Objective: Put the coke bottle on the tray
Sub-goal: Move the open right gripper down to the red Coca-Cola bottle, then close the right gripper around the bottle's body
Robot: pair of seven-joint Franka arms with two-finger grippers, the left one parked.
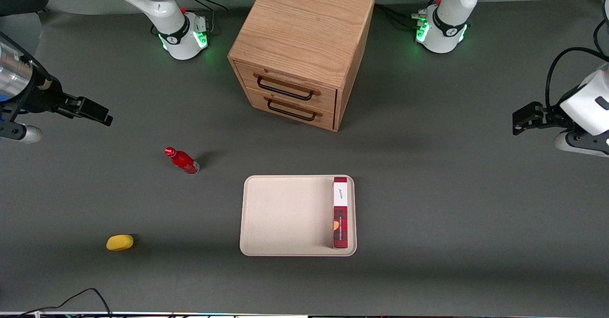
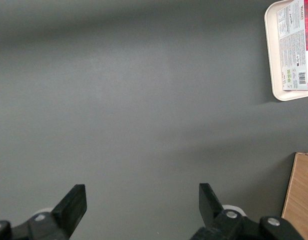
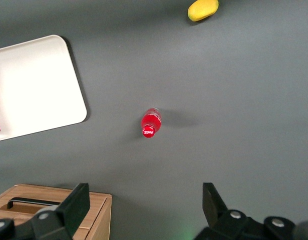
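Observation:
The coke bottle [image 1: 182,160] is a small red bottle with a red cap, standing upright on the dark grey table; it also shows in the right wrist view [image 3: 150,123], seen from above. The beige tray [image 1: 285,215] lies flat nearer the front camera than the wooden cabinet, toward the table's middle; its corner shows in the right wrist view [image 3: 38,85]. My right gripper [image 1: 90,111] hangs high above the table at the working arm's end, farther from the front camera than the bottle. It is open and empty [image 3: 143,205].
A long red plaid box with a white end [image 1: 340,212] lies in the tray along its rim. A wooden two-drawer cabinet [image 1: 299,46] stands at the table's back middle. A yellow lemon-like object [image 1: 120,243] lies near the front edge.

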